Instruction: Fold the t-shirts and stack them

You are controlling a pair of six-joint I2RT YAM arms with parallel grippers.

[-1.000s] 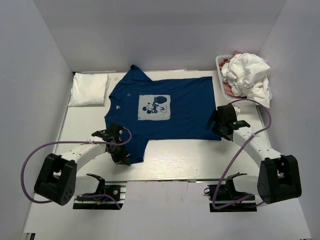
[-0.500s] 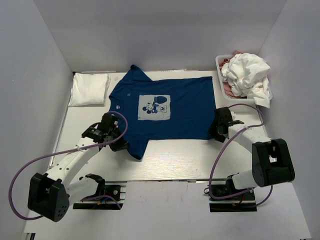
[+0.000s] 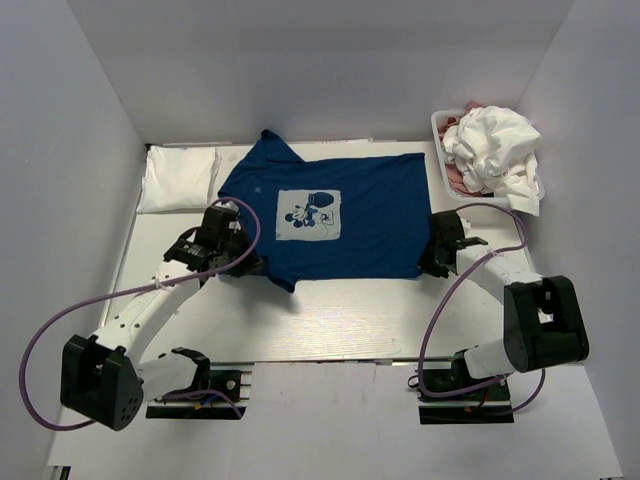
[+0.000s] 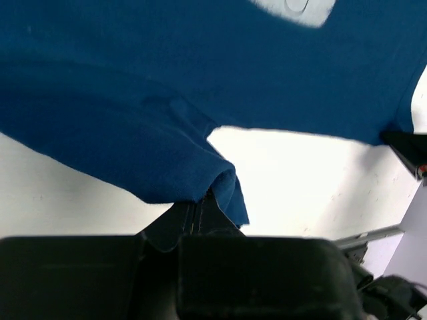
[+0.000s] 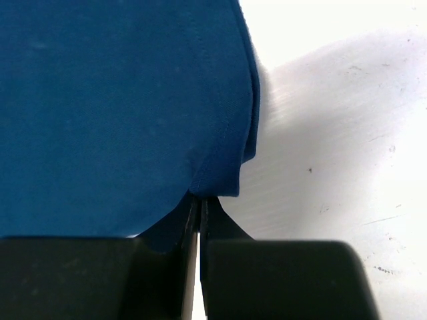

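Since the earlier frames the left pincer (image 3: 256,266) has drawn the navy shirt's (image 3: 350,215) near sleeve up and inward, so that the sleeve tip now lies closer to the shirt's body; the right pincer (image 3: 433,262) has hardly shifted. Both are clenched on the navy shirt: in the left wrist view the left pincer (image 4: 202,201) nips a bunched fold of blue sleeve (image 4: 167,160), and in the right wrist view the right pincer (image 5: 199,202) nips the hem corner (image 5: 220,167). The rest of the shirt lies flat on the table (image 3: 350,320), spread between and beyond the two pincers. Its print (image 3: 308,215), beyond the left pincer and to its right, is a pale square with a cartoon mouse; any lettering is too small to read. A folded white shirt (image 3: 178,178) lies beyond the left pincer. Beyond the right pincer a basket (image 3: 438,122) holds a crumpled white shirt (image 3: 495,150) over a pink shirt (image 3: 457,180).
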